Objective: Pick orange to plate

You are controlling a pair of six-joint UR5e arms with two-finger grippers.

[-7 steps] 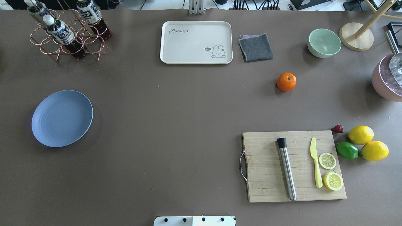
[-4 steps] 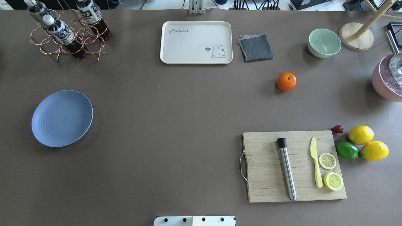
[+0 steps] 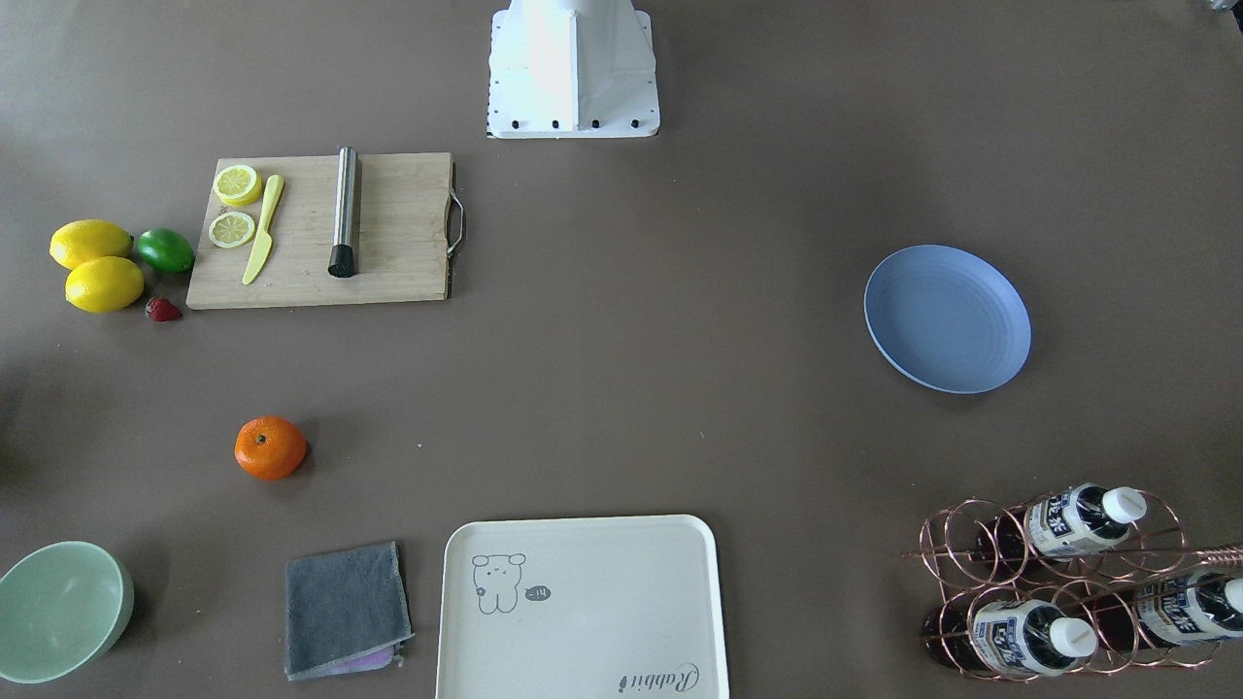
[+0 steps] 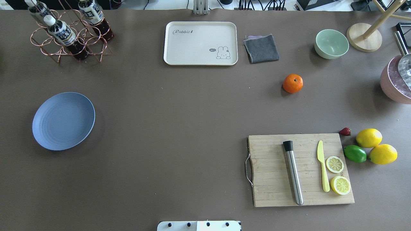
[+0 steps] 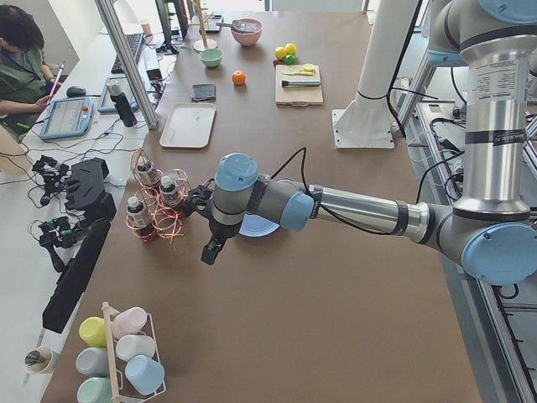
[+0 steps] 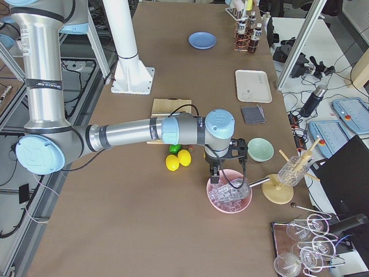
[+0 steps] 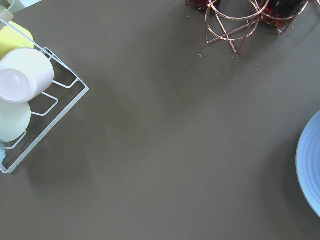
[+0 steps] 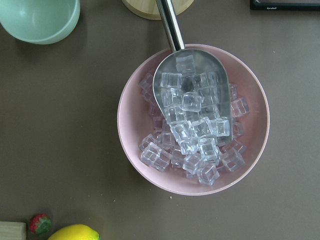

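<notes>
The orange [image 4: 292,83] rests alone on the brown table, right of centre, between the grey cloth and the cutting board; it also shows in the front view [image 3: 270,448] and far off in the left side view [image 5: 238,78]. The blue-lavender plate [image 4: 63,121] lies bare at the table's left side [image 3: 947,318], its rim at the left wrist view's right edge [image 7: 312,170]. My left gripper [image 5: 211,252] hangs beyond the plate near the bottle rack; I cannot tell whether it is open or closed. My right gripper [image 6: 215,176] hovers over the pink ice bowl, far from the orange; I cannot tell whether it is open or closed.
A cutting board [image 4: 300,170] carries a muddler, a yellow knife and lemon slices. Two lemons [image 4: 375,146], a lime and a strawberry lie beside it. At the back stand a cream tray [image 4: 200,43], grey cloth [image 4: 261,48], green bowl [image 4: 331,43], pink ice bowl [image 8: 192,120] and bottle rack [image 4: 69,32].
</notes>
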